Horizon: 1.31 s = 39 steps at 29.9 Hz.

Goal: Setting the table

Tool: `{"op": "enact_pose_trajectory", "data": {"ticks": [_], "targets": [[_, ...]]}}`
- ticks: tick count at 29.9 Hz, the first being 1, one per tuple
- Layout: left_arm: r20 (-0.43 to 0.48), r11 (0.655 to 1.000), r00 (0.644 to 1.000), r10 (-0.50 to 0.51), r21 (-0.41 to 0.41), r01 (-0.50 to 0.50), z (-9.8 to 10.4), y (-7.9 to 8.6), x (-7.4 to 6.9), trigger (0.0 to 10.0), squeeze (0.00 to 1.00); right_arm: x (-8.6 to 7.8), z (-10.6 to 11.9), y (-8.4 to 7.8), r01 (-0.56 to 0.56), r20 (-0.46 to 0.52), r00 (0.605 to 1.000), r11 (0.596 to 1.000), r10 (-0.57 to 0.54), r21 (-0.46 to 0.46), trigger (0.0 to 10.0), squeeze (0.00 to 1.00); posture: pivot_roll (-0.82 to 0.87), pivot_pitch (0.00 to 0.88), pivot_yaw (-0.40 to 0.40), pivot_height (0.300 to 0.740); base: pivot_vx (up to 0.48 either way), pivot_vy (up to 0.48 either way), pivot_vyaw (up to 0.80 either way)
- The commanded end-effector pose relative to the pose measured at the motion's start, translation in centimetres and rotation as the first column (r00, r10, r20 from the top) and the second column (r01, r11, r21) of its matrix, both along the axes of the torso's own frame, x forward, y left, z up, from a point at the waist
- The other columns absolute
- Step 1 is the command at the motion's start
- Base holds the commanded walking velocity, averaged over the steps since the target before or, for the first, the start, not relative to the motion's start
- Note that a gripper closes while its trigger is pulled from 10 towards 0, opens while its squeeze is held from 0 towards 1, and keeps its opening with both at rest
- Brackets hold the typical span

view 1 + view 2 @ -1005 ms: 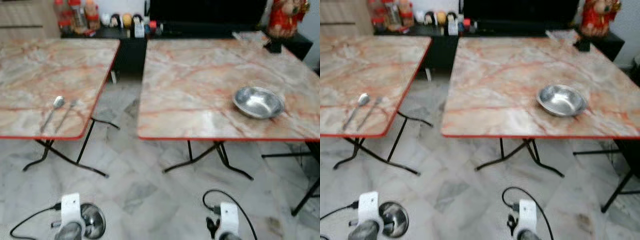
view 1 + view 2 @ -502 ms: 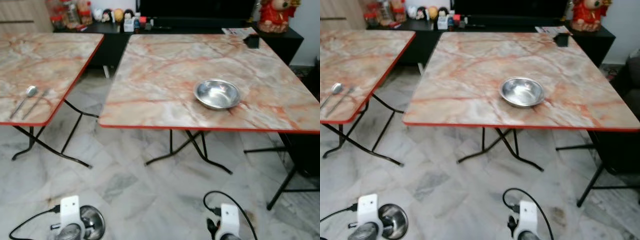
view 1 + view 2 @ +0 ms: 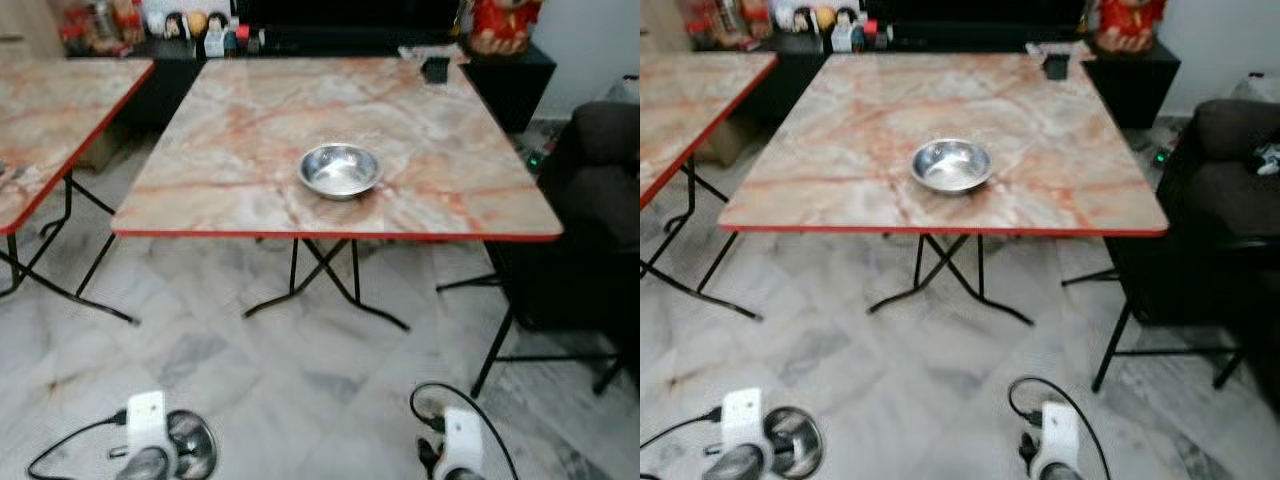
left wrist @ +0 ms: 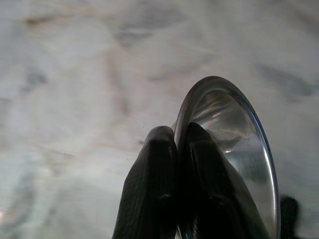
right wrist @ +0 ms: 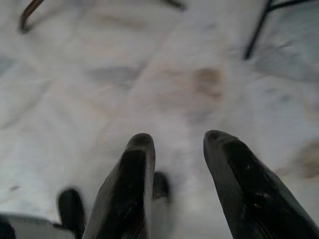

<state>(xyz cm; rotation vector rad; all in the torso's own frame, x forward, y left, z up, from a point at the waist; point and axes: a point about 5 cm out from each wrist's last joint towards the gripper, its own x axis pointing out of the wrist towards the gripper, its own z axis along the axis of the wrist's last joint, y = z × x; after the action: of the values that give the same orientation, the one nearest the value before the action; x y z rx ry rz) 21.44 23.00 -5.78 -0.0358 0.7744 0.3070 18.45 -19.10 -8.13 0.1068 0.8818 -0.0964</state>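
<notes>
The left gripper (image 4: 182,199) pinches only the rim of a steel bowl (image 4: 234,149) low over the floor – it could slip out while walking – and another bowl (image 3: 340,169) sits near the table's (image 3: 450,190) front edge; the right gripper (image 5: 172,184) hangs empty, fingers apart.

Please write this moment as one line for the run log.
left gripper: shut on metal bowl, held low | right gripper: open, empty, low | table: second bowl on it
</notes>
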Motion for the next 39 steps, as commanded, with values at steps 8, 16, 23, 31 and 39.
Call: {"op": "enact_pose_trajectory", "data": {"ticks": [8, 16, 23, 31, 39], "targets": [[0.015, 0.998, 0.998, 0.057, -0.002, -0.057, 0.08, 1.12, -0.45, 10.0, 0.0, 0.14, -0.06, 0.84, 0.005, -0.004, 1.0, 1.0, -0.005, 0.025, 10.0, 0.0, 0.0, 0.11, -0.021, 0.74, 0.046, 0.0, 0.0], [0.02, 0.998, 0.998, 0.063, -0.014, -0.063, 0.18, 1.01, -0.21, 10.0, 0.0, 0.36, 0.04, 0.79, 0.012, -0.001, 1.0, 1.0, -0.012, 0.025, 10.0, 0.0, 0.0, 0.11, -0.026, 0.74, 0.429, 0.0, 0.0], [0.017, 0.998, 0.998, 0.062, -0.017, -0.062, 0.15, 0.92, -0.2, 10.0, 0.0, 0.41, 0.07, 0.74, 0.013, 0.001, 1.0, 1.0, -0.013, 0.024, 10.0, 0.0, 0.0, 0.111, -0.028, 0.74, 0.451, 0.0, 0.0], [0.014, 0.998, 0.998, 0.06, -0.016, -0.06, 0.11, 0.91, -0.25, 10.0, 0.0, 0.27, -0.01, 0.73, 0.025, -0.006, 1.0, 0.999, -0.025, 0.029, 10.0, 0.0, 0.0, 0.118, -0.025, 0.74, 0.449, 0.0, 0.0], [0.012, 0.998, 0.998, 0.06, -0.013, -0.06, 0.07, 0.92, -0.32, 10.0, 0.0, 0.32, 0.04, 0.79, 0.02, 0.005, 1.0, 0.999, -0.02, 0.03, 10.0, 0.0, 0.0, 0.121, -0.027, 0.74, 0.45, 0.0, 0.0]]}}
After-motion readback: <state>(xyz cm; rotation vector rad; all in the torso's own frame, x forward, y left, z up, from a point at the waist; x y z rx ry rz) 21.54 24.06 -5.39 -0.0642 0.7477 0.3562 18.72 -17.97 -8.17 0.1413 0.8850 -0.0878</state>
